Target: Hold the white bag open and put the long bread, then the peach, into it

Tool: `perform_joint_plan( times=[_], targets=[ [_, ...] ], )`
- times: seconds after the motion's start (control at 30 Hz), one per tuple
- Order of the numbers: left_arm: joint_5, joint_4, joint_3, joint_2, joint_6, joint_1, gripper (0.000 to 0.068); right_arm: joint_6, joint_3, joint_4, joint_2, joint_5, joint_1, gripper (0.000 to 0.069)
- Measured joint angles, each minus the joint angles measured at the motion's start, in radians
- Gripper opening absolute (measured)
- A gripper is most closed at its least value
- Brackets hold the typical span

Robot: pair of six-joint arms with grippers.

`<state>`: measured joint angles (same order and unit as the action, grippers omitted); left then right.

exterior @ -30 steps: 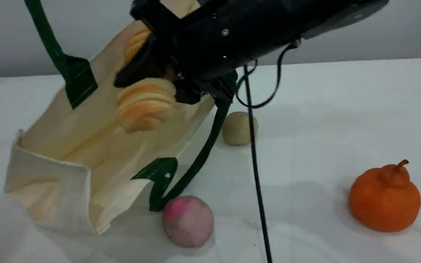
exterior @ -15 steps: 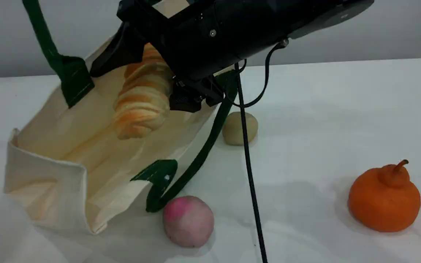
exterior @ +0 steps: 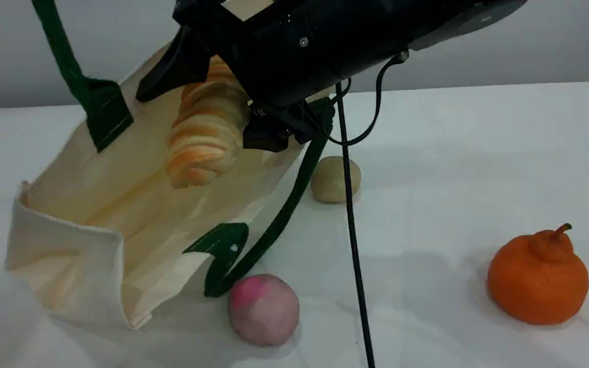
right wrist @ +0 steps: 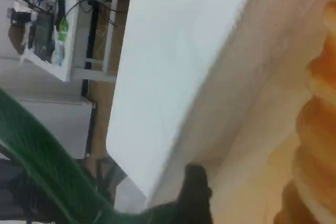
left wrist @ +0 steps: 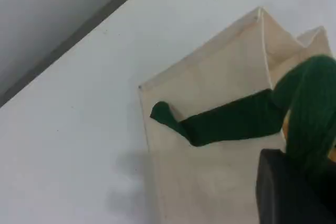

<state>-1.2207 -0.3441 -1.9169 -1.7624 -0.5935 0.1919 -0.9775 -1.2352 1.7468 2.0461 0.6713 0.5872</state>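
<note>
I'm seeing the right gripper (exterior: 212, 97) in the upper middle of the scene view, pinching the long bread (exterior: 205, 135), which is hanging ridged end down inside the open mouth of the white bag (exterior: 95, 204) lying on the white table (exterior: 453, 168) at the left. In the left wrist view the left gripper (left wrist: 294, 192) is sitting at the lower right against the bag's green strap handle (left wrist: 231, 121), but I cannot tell whether its jaws are clamped on it. The peach (exterior: 264, 309) is resting at the bottom centre just beside the bag's lower strap, with a beige-green ball (exterior: 334, 179) behind it and an orange stemmed fruit (exterior: 537, 276) at the far right.
</note>
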Motion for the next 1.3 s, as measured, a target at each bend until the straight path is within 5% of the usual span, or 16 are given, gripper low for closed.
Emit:
perform_joint_plan(
  times=[0.9, 1.3],
  targets=[
    [0.0, 0.0, 0.0, 0.0, 0.0, 0.0, 0.0092, 0.004, 0.0, -0.243, 0.0, -0.237, 0.0, 0.0587],
    [-0.001, 0.001, 0.0, 0.0, 0.0, 0.0, 0.0092, 0.018, 0.0, -0.251, -0.001, -0.221, 0.0, 0.0587]
  ],
)
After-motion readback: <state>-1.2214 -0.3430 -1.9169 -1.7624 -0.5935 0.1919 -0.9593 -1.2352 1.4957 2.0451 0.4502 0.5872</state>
